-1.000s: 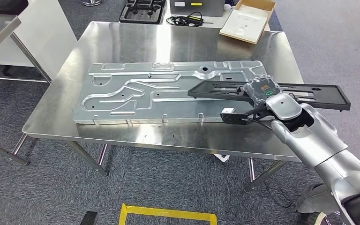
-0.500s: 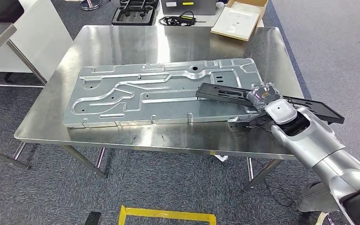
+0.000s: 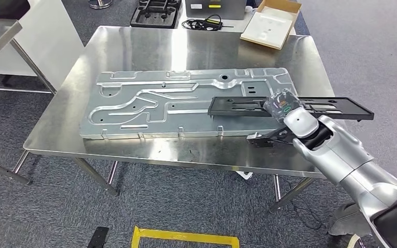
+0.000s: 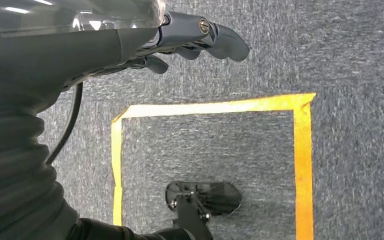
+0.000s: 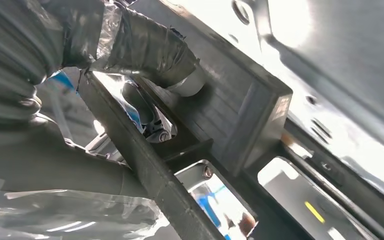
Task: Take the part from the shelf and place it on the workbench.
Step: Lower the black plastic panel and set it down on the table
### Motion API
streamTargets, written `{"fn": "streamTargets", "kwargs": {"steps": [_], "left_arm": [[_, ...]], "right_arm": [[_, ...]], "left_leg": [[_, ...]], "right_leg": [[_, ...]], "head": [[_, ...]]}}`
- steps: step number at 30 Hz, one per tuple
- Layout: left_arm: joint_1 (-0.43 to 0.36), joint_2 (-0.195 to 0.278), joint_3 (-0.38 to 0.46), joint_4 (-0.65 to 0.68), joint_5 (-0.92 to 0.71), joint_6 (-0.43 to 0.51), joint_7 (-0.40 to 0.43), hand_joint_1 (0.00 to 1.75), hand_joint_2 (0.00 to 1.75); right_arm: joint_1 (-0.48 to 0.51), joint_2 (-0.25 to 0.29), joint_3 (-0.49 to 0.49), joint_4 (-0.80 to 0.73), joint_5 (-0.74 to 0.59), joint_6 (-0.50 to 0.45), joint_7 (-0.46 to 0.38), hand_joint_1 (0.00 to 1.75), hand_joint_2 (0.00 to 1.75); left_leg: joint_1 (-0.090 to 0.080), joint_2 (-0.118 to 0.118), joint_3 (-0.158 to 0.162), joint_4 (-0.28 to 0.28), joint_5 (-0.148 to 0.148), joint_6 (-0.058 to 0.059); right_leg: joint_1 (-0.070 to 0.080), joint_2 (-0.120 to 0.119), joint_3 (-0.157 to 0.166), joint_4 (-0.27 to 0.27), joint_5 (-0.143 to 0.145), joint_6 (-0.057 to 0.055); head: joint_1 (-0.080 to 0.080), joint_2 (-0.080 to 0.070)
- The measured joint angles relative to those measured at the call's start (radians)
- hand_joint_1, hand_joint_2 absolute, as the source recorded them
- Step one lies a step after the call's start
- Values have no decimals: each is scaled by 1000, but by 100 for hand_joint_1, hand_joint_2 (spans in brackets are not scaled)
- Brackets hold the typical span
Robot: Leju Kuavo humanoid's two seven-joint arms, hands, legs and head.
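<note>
My right hand (image 3: 283, 105) grips a long black frame-like part (image 3: 243, 107) near its middle. The part hangs level above the right end of the steel workbench (image 3: 134, 46), one end over the large silver stamped panel (image 3: 150, 101), the other jutting past the table's right edge. In the right wrist view the thumb (image 5: 155, 47) wraps over a bar of the black part (image 5: 230, 125), with the silver panel close behind it. My left hand (image 4: 190, 37) hangs over the carpet with its fingers nearly straight and holds nothing.
A cardboard box (image 3: 272, 21), a black tray (image 3: 156, 13) and a cable (image 3: 204, 22) lie on a surface behind the workbench. A white cabinet (image 3: 41, 36) stands at the left. Yellow floor tape (image 3: 186, 237) marks the carpet near me.
The whole view has shifted, so the camera moved. Relative to the panel, the black part has levelled out from a tilt and stays over the table's right end in my right hand.
</note>
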Motion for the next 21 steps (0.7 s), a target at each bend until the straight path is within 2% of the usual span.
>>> {"fn": "streamTargets", "kwargs": {"steps": [1,3,5,8,10,11,13,14,15,16,18,19,21], "left_arm": [[0,-1,0,0,-1,0,0,0,175],[0,-4,-1,0,-3,1,0,0,175],[-3,-5,-2,0,-4,3,1,0,175],[-6,-6,-6,0,-5,6,3,0,175],[-7,-8,-7,0,-5,8,4,0,175],[-8,-9,-7,0,-5,9,4,0,175],[-10,-9,-10,0,-5,11,4,0,175],[-10,-8,-12,0,-5,11,4,0,175],[-9,-8,-14,0,-4,11,4,0,175],[-9,-8,-16,0,-4,11,4,0,175],[-9,-9,-18,0,-5,11,4,0,175],[-11,-8,-19,0,-5,12,4,0,175],[-15,-7,-20,0,-8,16,4,0,175]], "right_arm": [[-1,3,6,0,20,-15,-9,175,175],[-8,11,20,-1,67,-56,-33,175,175],[-17,21,37,-3,111,-105,-60,175,175],[-16,30,61,-4,156,-156,-91,175,175],[-16,35,72,-7,177,-173,-108,175,175],[-17,37,75,-9,185,-178,-115,175,175],[-17,39,84,-10,197,-186,-126,175,175],[-15,39,90,-10,201,-189,-130,175,175],[-12,39,96,-11,205,-192,-133,175,175],[-9,39,100,-13,209,-197,-136,175,175],[-6,39,105,-21,221,-214,-147,175,175],[-6,38,108,-27,226,-227,-156,175,175],[-5,37,117,-39,233,-254,-178,175,175]], "left_leg": [[1,-1,0,4,-2,-1],[3,-4,-2,17,-11,-10],[0,-5,-10,36,-21,-23],[-2,-6,-17,41,-23,-34],[0,-4,-25,62,-39,-43],[2,-4,-40,96,-60,-48],[5,-2,-92,209,-112,-57],[6,-2,-118,260,-128,-58],[6,-2,-133,285,-128,-58],[5,-2,-131,275,-109,-55],[3,-3,-82,167,-45,-42],[-1,-3,-52,108,-23,-33],[-9,-2,-19,40,-12,-20]], "right_leg": [[-2,0,11,-22,21,1],[-5,-1,69,-137,78,3],[-3,1,112,-224,101,-3],[0,2,116,-238,99,-19],[-3,2,117,-240,100,-29],[-5,1,119,-241,100,-33],[-3,1,120,-242,100,-37],[-2,1,120,-242,99,-38],[-1,2,121,-242,99,-39],[1,3,122,-242,99,-40],[3,7,125,-243,98,-40],[6,9,126,-244,98,-39],[4,12,125,-249,102,-33]], "head": [[0,0],[0,0],[-2,0],[-4,0],[-7,0],[-9,0],[-12,0],[-12,0],[-12,0],[-12,0],[-12,0],[-11,0],[-11,0]]}}
